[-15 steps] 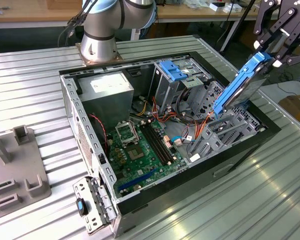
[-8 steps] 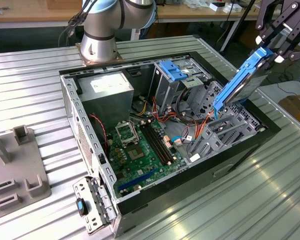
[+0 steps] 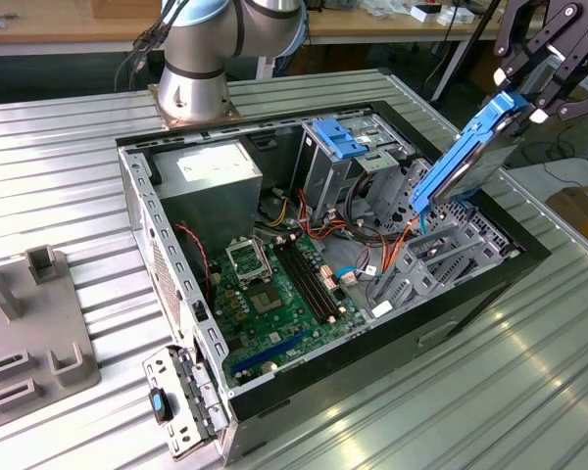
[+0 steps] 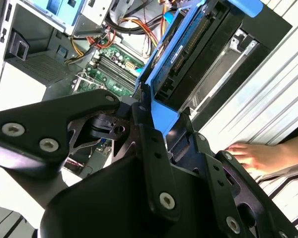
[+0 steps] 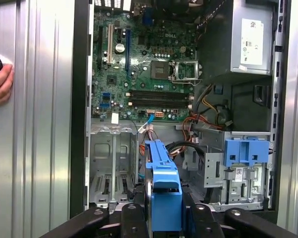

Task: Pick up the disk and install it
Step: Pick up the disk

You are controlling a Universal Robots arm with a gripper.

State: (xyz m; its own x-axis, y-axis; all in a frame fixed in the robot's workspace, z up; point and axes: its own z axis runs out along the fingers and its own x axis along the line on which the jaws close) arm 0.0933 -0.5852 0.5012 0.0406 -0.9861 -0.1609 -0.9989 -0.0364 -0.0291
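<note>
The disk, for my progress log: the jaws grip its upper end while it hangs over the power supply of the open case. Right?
Not quite. The exterior view shows the disk hanging over the grey drive bays, not the power supply; the gripper does hold its upper end.

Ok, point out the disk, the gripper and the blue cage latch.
disk point(image 3: 456, 162): exterior view, its blue side rail.
gripper point(image 3: 522, 103): exterior view, between its fingertips.
blue cage latch point(image 5: 246, 151): first wrist view, middle of its face.

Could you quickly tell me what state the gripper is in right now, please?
Gripper: jaws closed on the flat silver-grey disk with bright blue plastic rails, tilted above the open computer case.
</note>
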